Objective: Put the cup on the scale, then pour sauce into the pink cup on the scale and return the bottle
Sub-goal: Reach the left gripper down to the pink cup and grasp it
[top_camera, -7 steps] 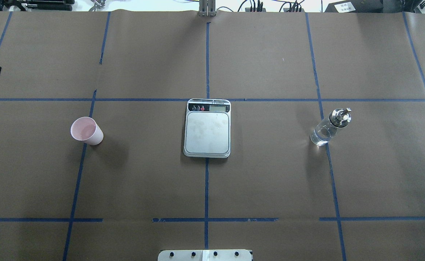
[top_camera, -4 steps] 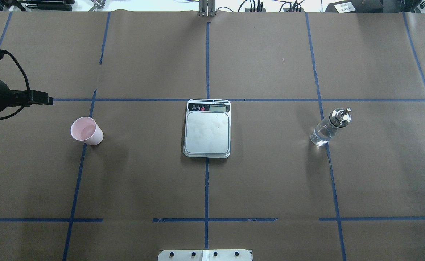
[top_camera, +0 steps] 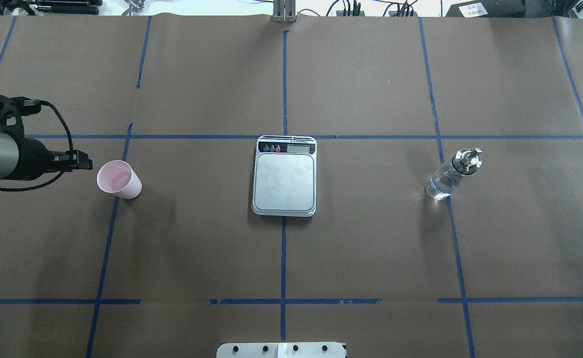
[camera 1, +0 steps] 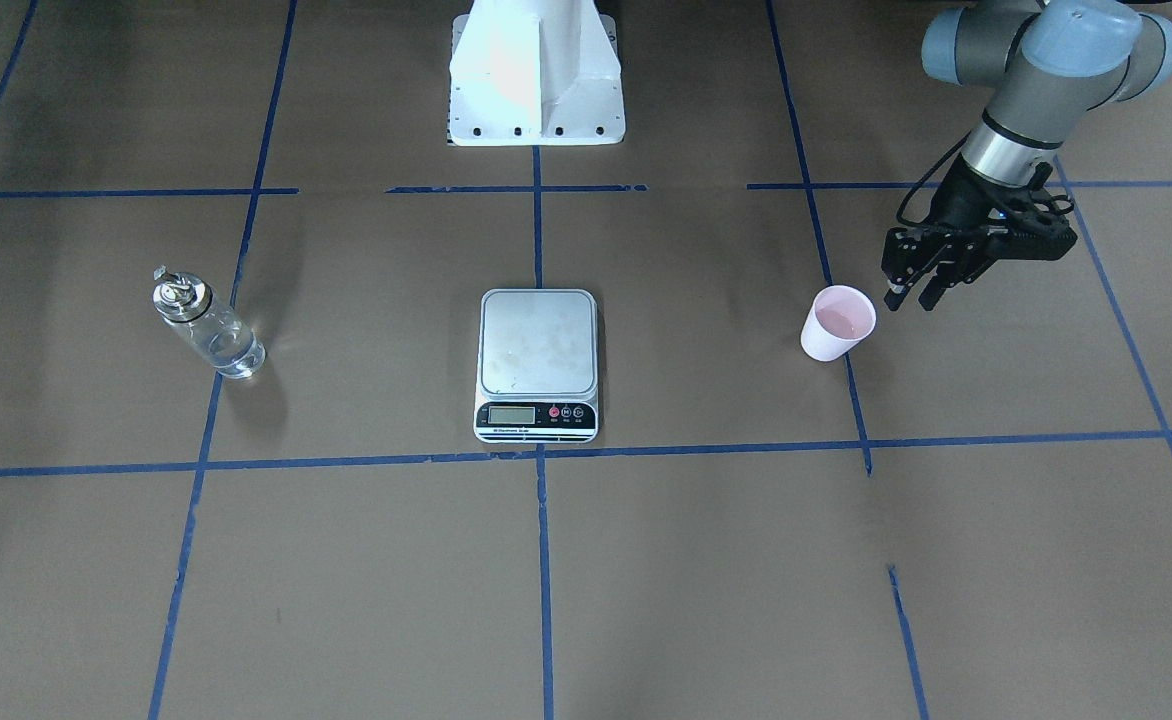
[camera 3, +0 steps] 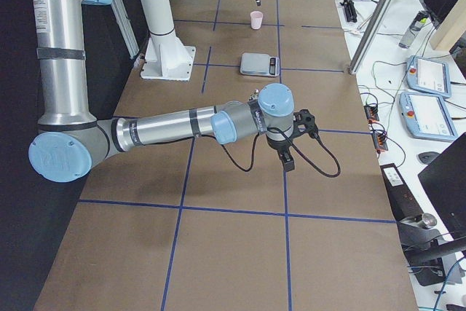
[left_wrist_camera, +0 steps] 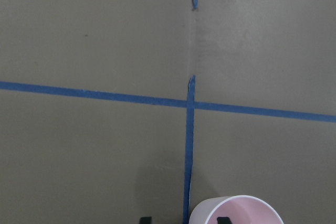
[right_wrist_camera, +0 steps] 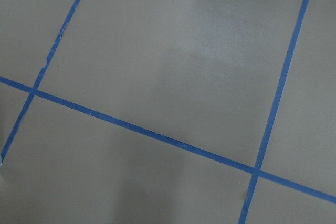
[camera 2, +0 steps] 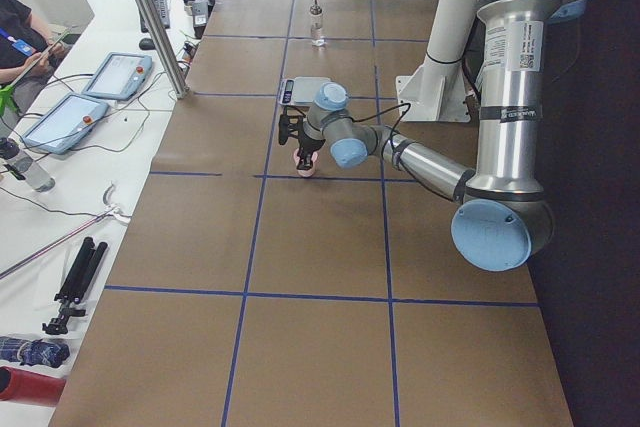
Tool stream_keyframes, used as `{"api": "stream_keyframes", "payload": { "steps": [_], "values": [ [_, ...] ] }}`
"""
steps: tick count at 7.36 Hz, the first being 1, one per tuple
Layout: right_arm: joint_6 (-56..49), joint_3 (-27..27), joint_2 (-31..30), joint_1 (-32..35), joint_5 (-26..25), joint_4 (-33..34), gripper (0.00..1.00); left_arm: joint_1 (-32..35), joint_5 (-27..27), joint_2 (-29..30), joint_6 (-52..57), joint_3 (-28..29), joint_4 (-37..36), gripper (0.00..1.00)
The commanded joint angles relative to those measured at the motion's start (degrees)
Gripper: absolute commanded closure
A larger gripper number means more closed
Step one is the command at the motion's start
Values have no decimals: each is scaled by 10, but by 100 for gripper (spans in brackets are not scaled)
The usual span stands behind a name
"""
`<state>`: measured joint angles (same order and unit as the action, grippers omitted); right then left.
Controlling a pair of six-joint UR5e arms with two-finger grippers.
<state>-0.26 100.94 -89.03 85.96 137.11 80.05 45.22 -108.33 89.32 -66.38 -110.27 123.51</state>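
The pale pink cup [top_camera: 119, 179] stands upright on the table, left of the scale [top_camera: 284, 181]; it also shows in the front view [camera 1: 838, 322]. My left gripper [camera 1: 908, 298] is open and empty, just beside the cup on the side away from the scale and slightly above it. In the left wrist view the cup's rim [left_wrist_camera: 236, 211] sits at the bottom edge by one fingertip [left_wrist_camera: 223, 219]. The clear glass bottle [top_camera: 450, 175] with its silver spout stands far right with clear liquid in it. My right gripper [camera 3: 287, 156] shows only in the exterior right view; it is empty, but I cannot tell whether it is open or closed.
Brown paper with blue tape lines [top_camera: 283, 248] covers the table. The scale's platform [camera 1: 537, 345] is bare. The robot's white base [camera 1: 536, 70] stands on the near side of the scale. Tablets and cables [camera 3: 429, 78] lie on a side table.
My left arm has come in from the left edge and moved down and right toward the cup. Cup, scale and bottle have not moved.
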Motion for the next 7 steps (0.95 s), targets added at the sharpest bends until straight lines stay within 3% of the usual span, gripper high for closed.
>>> {"api": "stream_keyframes", "payload": {
  "steps": [1,7],
  "values": [
    [0,-1,-1,0,0,-1,0,-15,3,2,0,3,0,48],
    [-1,0,-6,1,0,-1,0,-39,16,8,-2,12,0,55]
  ]
}}
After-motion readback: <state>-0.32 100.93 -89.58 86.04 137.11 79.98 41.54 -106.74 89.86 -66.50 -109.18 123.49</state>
